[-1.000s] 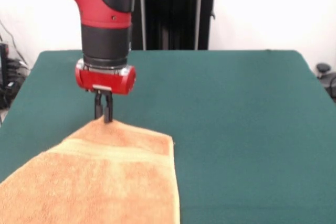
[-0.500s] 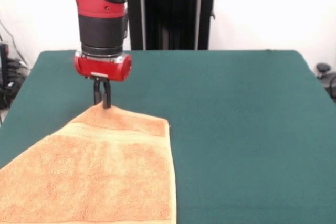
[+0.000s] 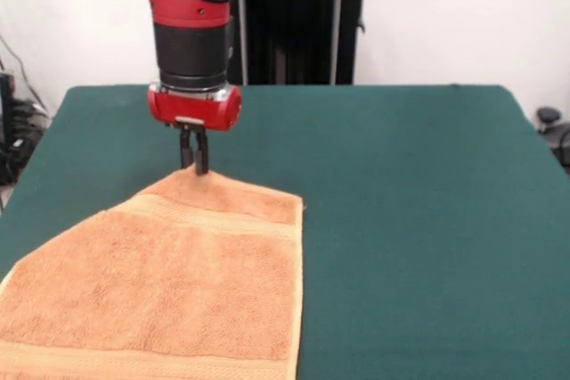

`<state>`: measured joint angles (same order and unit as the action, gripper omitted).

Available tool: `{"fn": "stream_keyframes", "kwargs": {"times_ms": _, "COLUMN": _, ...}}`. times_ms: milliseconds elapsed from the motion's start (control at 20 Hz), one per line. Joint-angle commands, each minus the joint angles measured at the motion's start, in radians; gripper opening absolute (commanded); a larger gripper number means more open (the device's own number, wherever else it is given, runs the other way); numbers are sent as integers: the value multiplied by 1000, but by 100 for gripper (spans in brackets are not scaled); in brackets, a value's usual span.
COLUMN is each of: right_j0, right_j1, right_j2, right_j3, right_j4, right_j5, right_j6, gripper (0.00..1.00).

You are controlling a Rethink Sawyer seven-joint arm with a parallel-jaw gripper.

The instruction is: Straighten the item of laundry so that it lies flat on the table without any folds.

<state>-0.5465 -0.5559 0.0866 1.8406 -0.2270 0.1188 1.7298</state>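
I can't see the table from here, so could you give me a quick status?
Gripper shut on towel far edge, lifted into a peak. Towel unfolded, not fully flat. Table unobstructed.

A plain white wall (image 3: 463, 15) closes the room's far side under even light; a black metal frame (image 3: 294, 20) stands upright against it at centre; dark cables (image 3: 20, 117) hang at left; a black caster (image 3: 554, 126) sits at the right edge.

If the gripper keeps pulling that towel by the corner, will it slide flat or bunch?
The towel is probably floppy: its pinched corner peaks up at the gripper while the rest drapes flat. It likely drags rather than glides, as terry on the felt-like table looks grippy. It seems light, so one corner should tow it.
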Motion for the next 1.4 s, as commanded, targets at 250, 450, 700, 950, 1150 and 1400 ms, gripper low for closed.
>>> {"fn": "stream_keyframes", "kwargs": {"times_ms": 250, "right_j0": 116, "right_j1": -35, "right_j2": 5, "right_j3": 224, "right_j4": 153, "right_j5": -58, "right_j6": 337, "gripper": 0}}
{"fn": "stream_keyframes", "kwargs": {"times_ms": 450, "right_j0": 144, "right_j1": -52, "right_j2": 11, "right_j3": 262, "right_j4": 220, "right_j5": -68, "right_j6": 355, "gripper": 0}}
{"fn": "stream_keyframes", "kwargs": {"times_ms": 700, "right_j0": 197, "right_j1": -70, "right_j2": 4, "right_j3": 295, "right_j4": 306, "right_j5": -82, "right_j6": 376, "gripper": 0}}
{"fn": "stream_keyframes", "kwargs": {"times_ms": 950, "right_j0": 219, "right_j1": -81, "right_j2": 8, "right_j3": 316, "right_j4": 368, "right_j5": -91, "right_j6": 365, "gripper": 0}}
{"fn": "stream_keyframes", "kwargs": {"times_ms": 1150, "right_j0": 221, "right_j1": -85, "right_j2": 11, "right_j3": 327, "right_j4": 393, "right_j5": -97, "right_j6": 344, "gripper": 0}}
{"fn": "stream_keyframes", "kwargs": {"times_ms": 1400, "right_j0": 287, "right_j1": -83, "right_j2": -60, "right_j3": 319, "right_j4": 412, "right_j5": -107, "right_j6": 320, "gripper": 0}}
